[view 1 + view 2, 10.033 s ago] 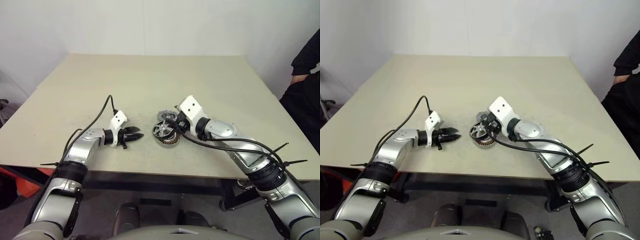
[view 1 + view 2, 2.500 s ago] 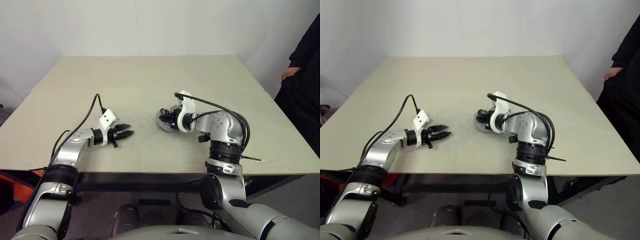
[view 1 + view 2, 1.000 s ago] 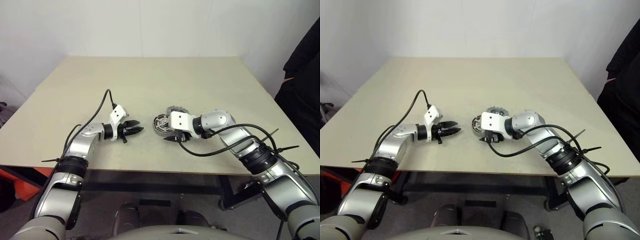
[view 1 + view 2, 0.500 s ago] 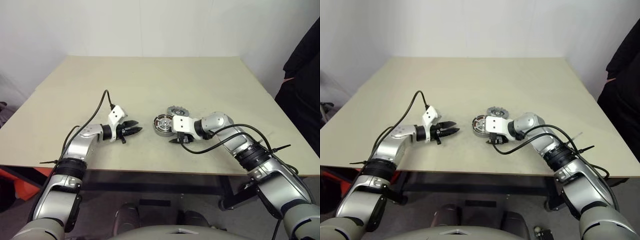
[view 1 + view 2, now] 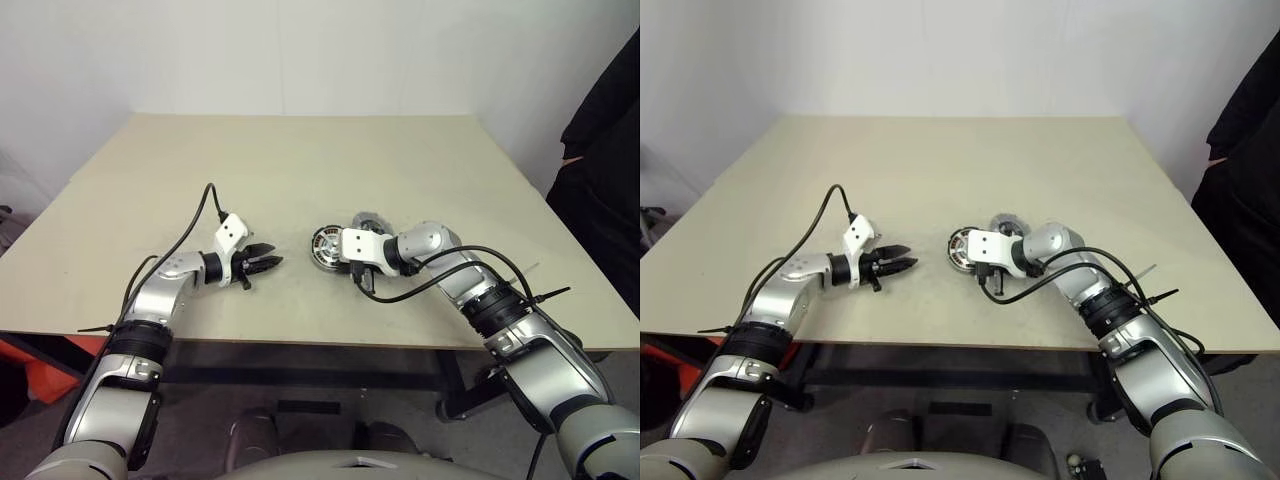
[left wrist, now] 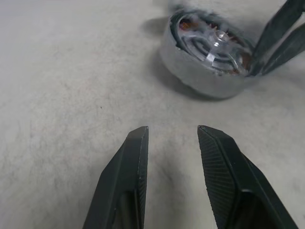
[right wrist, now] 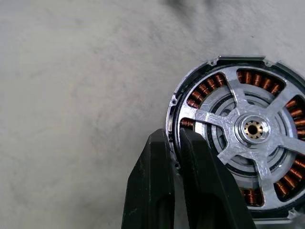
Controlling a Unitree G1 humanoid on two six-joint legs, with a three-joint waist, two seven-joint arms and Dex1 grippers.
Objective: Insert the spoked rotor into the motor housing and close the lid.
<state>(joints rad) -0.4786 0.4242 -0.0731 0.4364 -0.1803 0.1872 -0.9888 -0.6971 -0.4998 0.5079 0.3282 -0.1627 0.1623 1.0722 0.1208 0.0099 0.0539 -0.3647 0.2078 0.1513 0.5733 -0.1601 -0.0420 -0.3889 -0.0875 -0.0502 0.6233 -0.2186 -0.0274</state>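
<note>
Since a second ago, right gripper [image 7: 172, 143] has dropped to the motor housing [image 5: 329, 247] near the table's [image 5: 300, 160] front-centre and pinched shut on its rim wall, probably to steady it. Spoked rotor [image 7: 250, 131] sits inside over the copper windings. Lid [image 5: 372, 222] lies just behind, not fitted. Left gripper [image 6: 171, 138] hovers near, partly open, empty. No legible markings.
</note>
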